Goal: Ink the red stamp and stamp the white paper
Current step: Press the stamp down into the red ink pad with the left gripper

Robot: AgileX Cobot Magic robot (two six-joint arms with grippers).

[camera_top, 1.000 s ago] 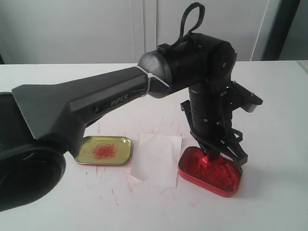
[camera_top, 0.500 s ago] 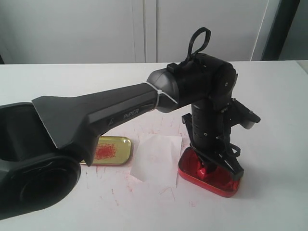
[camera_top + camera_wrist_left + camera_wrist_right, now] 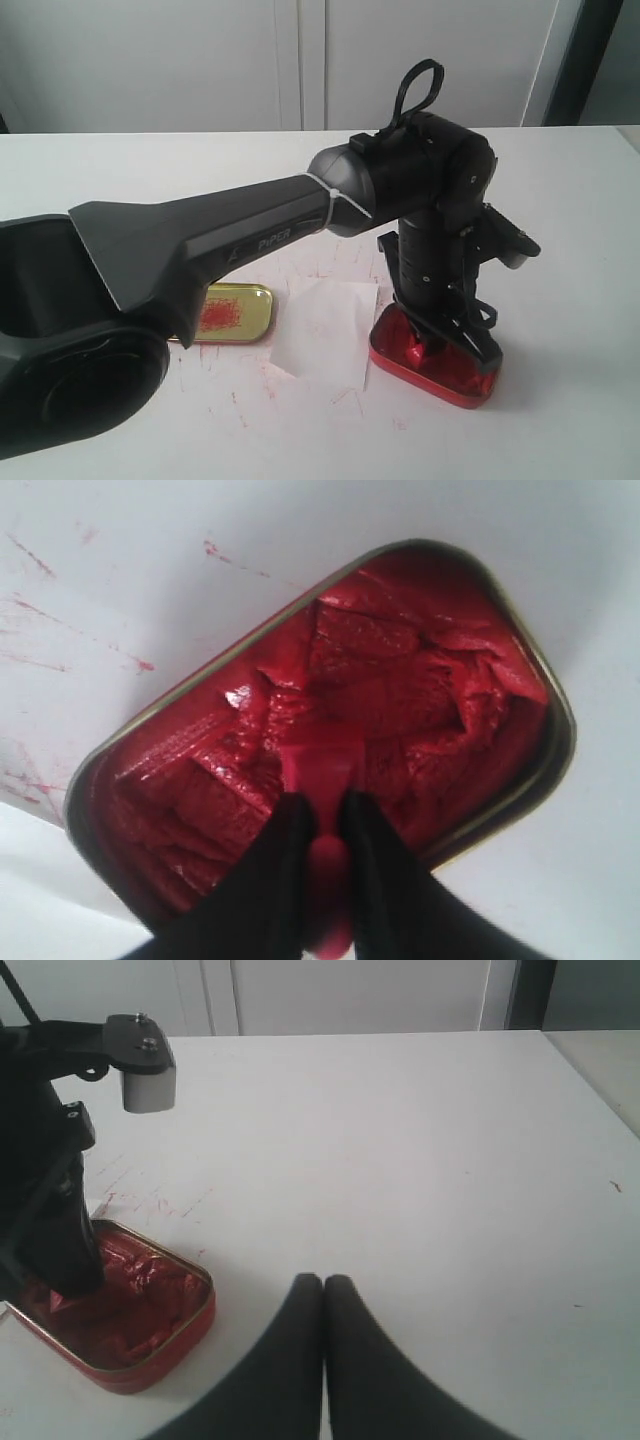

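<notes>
My left gripper [image 3: 322,810] is shut on the red stamp [image 3: 322,780], whose square base presses into the red ink paste. That paste fills the rectangular red tin [image 3: 432,362] at the right, and the left gripper [image 3: 430,345] stands straight down into it. Left of the tin, the white paper [image 3: 325,330] lies flat, with faint red marks on the table around it. My right gripper [image 3: 323,1282] is shut with nothing in it, hovering over bare table a little way from the tin [image 3: 115,1315].
A shallow gold tray [image 3: 230,312] with red smears sits left of the paper, partly behind the left arm. Red scratch marks dot the white tabletop [image 3: 560,200]. The left arm's black forearm [image 3: 200,250] crosses the front left.
The left gripper has come down with the stamp into the tin's paste and settled slightly lower. The arm's forearm dropped with it. The right gripper's earlier position is not shown.
</notes>
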